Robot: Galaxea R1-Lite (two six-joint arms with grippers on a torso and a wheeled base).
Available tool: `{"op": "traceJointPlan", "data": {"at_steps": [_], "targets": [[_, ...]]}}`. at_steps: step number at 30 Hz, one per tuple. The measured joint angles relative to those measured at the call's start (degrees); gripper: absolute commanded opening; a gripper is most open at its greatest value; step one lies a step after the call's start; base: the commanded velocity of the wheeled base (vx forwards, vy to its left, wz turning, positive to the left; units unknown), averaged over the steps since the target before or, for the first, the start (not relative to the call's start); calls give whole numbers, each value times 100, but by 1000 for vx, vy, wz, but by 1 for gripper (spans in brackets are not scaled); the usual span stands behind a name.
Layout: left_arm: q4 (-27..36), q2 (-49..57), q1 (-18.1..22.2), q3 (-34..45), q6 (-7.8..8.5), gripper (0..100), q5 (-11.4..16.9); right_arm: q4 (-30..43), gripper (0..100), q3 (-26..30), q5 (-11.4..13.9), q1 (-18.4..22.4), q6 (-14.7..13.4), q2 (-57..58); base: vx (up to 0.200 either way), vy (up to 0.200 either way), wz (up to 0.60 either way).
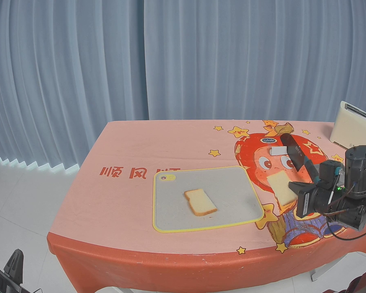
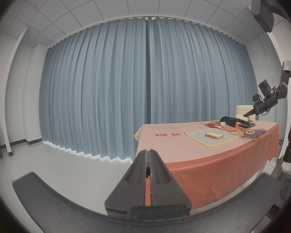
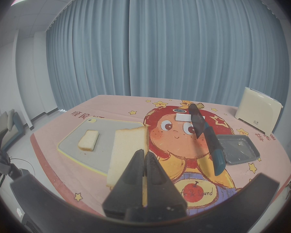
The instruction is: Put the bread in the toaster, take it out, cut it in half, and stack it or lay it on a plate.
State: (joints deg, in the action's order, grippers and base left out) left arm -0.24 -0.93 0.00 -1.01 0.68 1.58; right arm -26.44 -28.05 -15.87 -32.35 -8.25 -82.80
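Bread (image 3: 127, 152) stands on edge above the table's right half, between board (image 3: 102, 143) and tray (image 3: 239, 148). The right gripper (image 3: 145, 154) is clamped tight on its lower edge. Another piece (image 3: 88, 139) lies on the board. The bread is likely bound for the tray: carry it clear of the knife (image 3: 203, 130), tip it flat and release low. The left gripper (image 2: 147, 152), closed and empty, hangs off the table's near left corner. How deep the grip bites is hidden, and whether the bread is toasted is unclear.

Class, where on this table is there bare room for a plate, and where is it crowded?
Free: cloth between its left edge and the cutting board, and the strip behind the board. Crowded: the right side, with knife, tray, toaster and right gripper holding bread.
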Motion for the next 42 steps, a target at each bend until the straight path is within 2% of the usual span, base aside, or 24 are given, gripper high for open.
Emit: {"op": "traceJointPlan", "data": {"at_steps": [22,42], "targets": [[0,0,0,0,-4,0,-9,22,0,239,-2,-129,13,807,0,0,0],[2,0,0,0,-26,0,-20,11,0,272,-22,-118,10,894,0,0,0]]}}
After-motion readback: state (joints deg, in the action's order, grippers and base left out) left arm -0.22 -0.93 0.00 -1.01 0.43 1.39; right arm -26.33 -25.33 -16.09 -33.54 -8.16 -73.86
